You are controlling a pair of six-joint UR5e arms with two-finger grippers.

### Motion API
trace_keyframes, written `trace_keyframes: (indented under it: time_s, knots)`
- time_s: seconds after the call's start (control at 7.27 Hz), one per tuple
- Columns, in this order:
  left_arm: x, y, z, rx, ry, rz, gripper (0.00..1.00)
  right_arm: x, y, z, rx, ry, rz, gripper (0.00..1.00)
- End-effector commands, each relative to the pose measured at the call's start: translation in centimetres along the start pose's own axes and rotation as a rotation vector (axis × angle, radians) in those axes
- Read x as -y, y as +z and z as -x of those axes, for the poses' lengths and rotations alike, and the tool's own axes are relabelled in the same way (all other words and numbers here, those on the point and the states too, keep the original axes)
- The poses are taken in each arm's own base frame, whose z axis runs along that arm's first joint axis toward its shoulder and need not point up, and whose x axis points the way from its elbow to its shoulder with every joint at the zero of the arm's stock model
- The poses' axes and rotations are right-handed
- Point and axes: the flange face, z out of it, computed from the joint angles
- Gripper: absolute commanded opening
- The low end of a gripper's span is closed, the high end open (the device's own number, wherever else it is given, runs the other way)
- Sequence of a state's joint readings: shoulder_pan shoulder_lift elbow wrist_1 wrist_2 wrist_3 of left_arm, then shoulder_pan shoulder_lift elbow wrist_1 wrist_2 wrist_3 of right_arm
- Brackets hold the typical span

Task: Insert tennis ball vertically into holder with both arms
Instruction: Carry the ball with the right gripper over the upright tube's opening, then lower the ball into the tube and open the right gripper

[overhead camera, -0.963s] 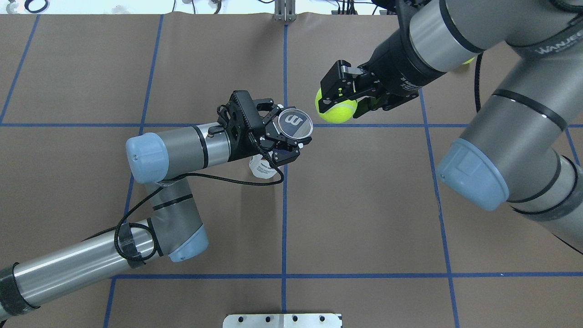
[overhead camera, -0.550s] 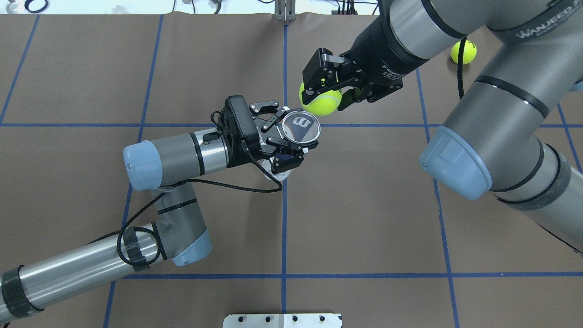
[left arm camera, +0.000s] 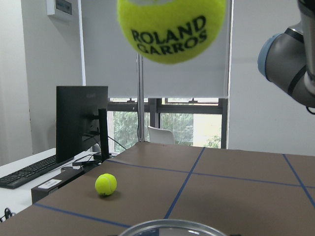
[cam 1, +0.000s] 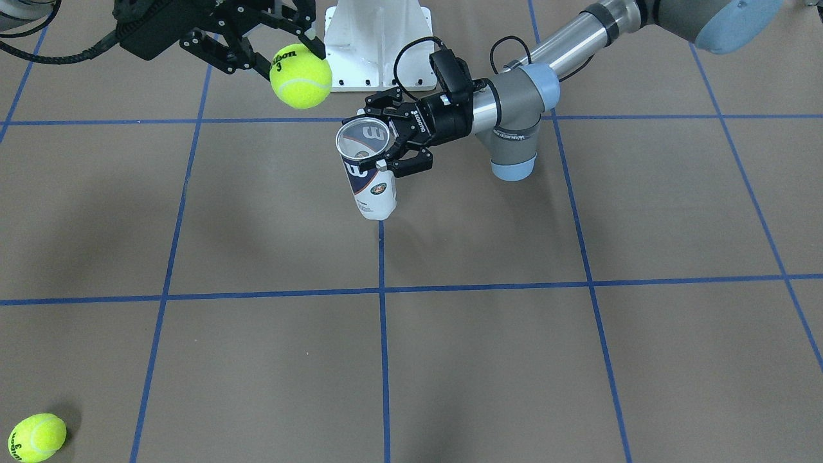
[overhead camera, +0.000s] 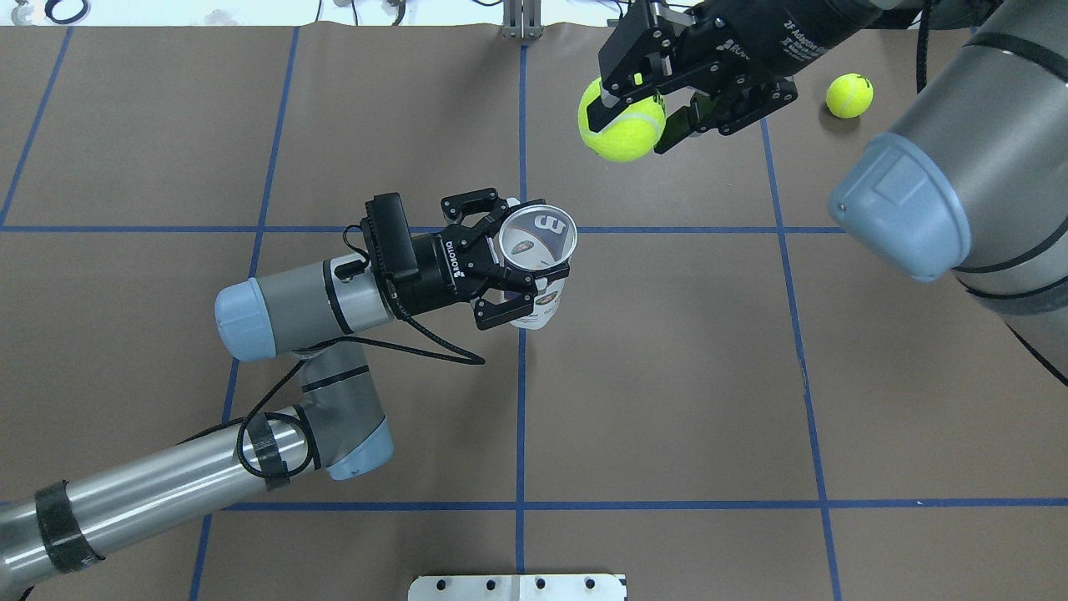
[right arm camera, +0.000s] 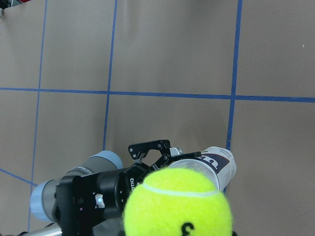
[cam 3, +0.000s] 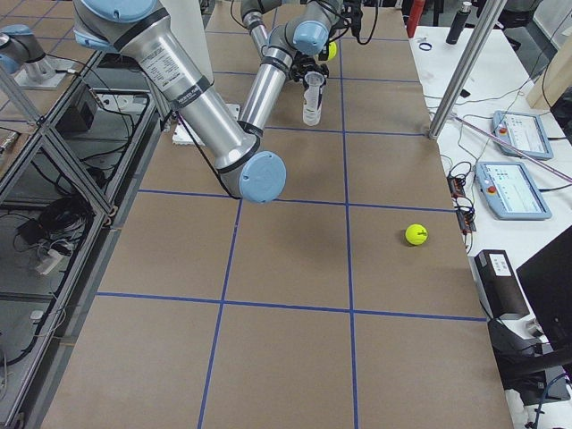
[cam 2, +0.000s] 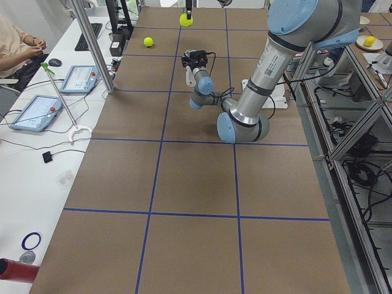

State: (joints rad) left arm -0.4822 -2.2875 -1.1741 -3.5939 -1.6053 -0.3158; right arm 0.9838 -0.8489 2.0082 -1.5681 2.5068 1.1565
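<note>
Gripping is done on both sides, insertion isn't: left pincer [overhead camera: 521,259] is clamped round the can [cam 1: 373,190] near its open top, and right pincer [overhead camera: 644,107] is clenched on the tennis ball [overhead camera: 619,133], carried high in the air. Can stands roughly upright w/ mouth up, base well clear of the bench [overhead camera: 667,376]. No ball shows inside. Tennis ball hangs well above the rim and, in the overhead view, off toward the far side of the mouth, so approx. half the job looks done. What's left, by the look of it: line up over the opening, lower, let go. Can is clear thin plastic, a straight tube w/ navy-and-white wrap and round lip, prob. slippery and a bit springy. Tennis ball is fuzzy yellow felt w/ white seam and black print, likely a snug fit. A 2nd ball [overhead camera: 849,95] lies on the bench's flat brown cover.
</note>
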Motion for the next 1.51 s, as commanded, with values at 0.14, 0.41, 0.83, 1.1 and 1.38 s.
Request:
trace_keyframes:
  time_s: [0.14, 0.41, 0.83, 1.1, 1.38]
  knots:
    - [-1.1, -0.4, 0.3, -0.004, -0.008, -0.014, 0.76, 1.3, 3.0, 1.8, -0.077, 0.042, -0.024, 0.0]
    - [-1.9, -0.5, 0.5, 0.0, -0.011, 0.002, 0.76, -0.4, 7.7, 4.3, -0.184, 0.053, -0.035, 0.0]
    - [-2.2, -0.5, 0.5, 0.003, -0.012, 0.009, 0.76, -2.9, 12.3, 4.9, -0.263, 0.046, -0.014, 0.0]
    - [-2.6, -0.6, 0.6, 0.006, -0.012, 0.018, 0.76, -3.5, 13.4, 4.7, -0.293, 0.058, 0.009, 0.03]
    - [-2.6, -0.6, 0.6, 0.006, -0.012, 0.018, 0.76, -4.0, 15.1, 4.7, -0.326, 0.045, -0.007, 0.22]
